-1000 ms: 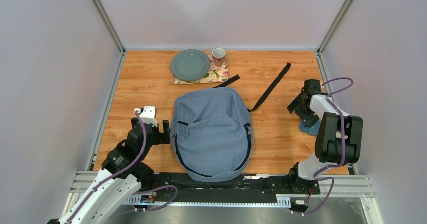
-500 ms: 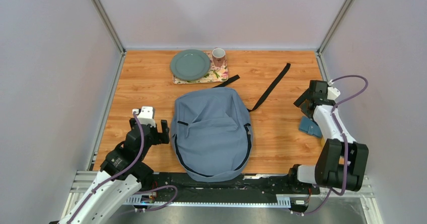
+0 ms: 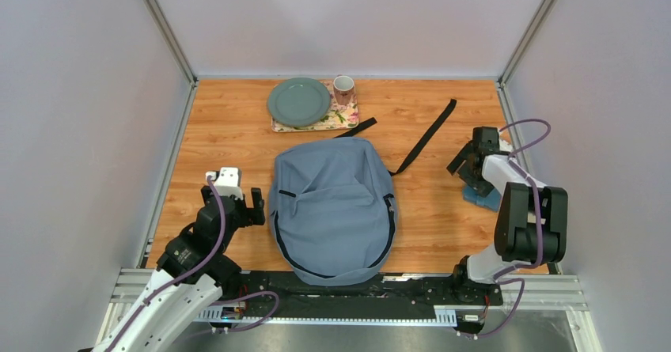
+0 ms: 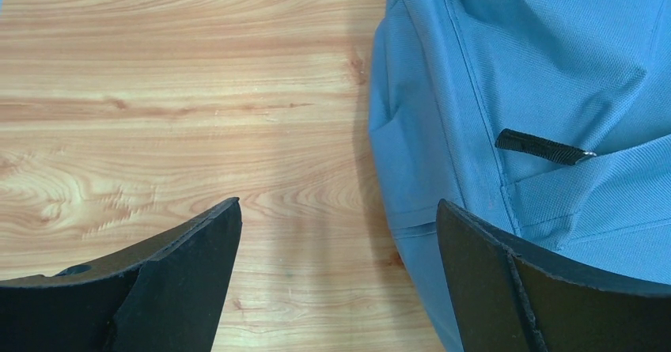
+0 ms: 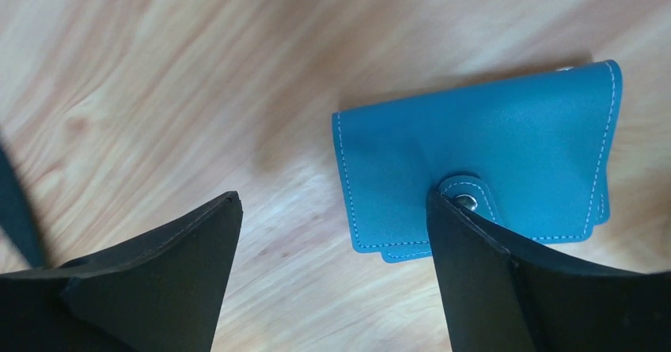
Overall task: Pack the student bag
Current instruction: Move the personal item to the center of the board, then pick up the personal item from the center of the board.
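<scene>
Jaws spread: L gripper (image 4: 339, 203) by student bag (image 3: 332, 210), R gripper (image 5: 333, 195) over blue wallet (image 5: 475, 154)

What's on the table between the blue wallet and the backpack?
Just bare wood between wallet and backpack, in the top view; the black strap lies farther back.

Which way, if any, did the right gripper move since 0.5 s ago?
Yes. The right gripper shifted left and nearer, ending over the blue wallet, which stayed put.

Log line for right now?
left pincer: open, beside bag | right pincer: open, over wallet, not gripping | bag: lying flat
</scene>
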Tool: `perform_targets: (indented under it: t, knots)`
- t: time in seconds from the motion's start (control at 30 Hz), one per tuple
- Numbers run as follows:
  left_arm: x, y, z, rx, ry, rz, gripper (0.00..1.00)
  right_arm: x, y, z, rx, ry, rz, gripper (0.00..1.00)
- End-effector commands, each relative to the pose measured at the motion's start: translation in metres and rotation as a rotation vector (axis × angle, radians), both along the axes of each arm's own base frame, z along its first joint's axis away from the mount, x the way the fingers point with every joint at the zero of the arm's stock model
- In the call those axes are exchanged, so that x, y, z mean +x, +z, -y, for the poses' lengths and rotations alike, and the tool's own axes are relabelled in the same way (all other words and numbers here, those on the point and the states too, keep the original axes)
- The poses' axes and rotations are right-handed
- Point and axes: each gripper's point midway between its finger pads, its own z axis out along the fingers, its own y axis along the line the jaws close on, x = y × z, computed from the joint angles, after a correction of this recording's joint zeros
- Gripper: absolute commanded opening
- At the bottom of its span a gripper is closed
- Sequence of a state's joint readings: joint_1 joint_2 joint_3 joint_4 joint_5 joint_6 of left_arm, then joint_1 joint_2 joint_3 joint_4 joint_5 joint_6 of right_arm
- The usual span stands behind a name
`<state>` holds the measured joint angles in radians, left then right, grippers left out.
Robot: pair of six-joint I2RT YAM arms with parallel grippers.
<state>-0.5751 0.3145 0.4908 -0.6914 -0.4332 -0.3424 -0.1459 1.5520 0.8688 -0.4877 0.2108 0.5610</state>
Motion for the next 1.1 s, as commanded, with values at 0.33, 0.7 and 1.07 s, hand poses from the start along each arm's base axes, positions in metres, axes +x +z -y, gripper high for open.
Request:
perform_targets:
  t: [0.33,0.7,1.07]
  knots:
    - [0.004,0.006,-0.009,0.005,0.045,0.028,0.99,-0.013,0.037,-0.11,0.317,0.312,0.175,0.82]
    - [0.003,0.006,-0.008,0.0,0.041,0.027,0.99,-0.03,0.076,-0.007,-0.089,-0.03,0.227,0.87]
    - [0.004,0.005,-0.006,-0.001,0.027,0.022,0.99,-0.019,0.002,-0.03,0.116,0.045,0.039,0.82]
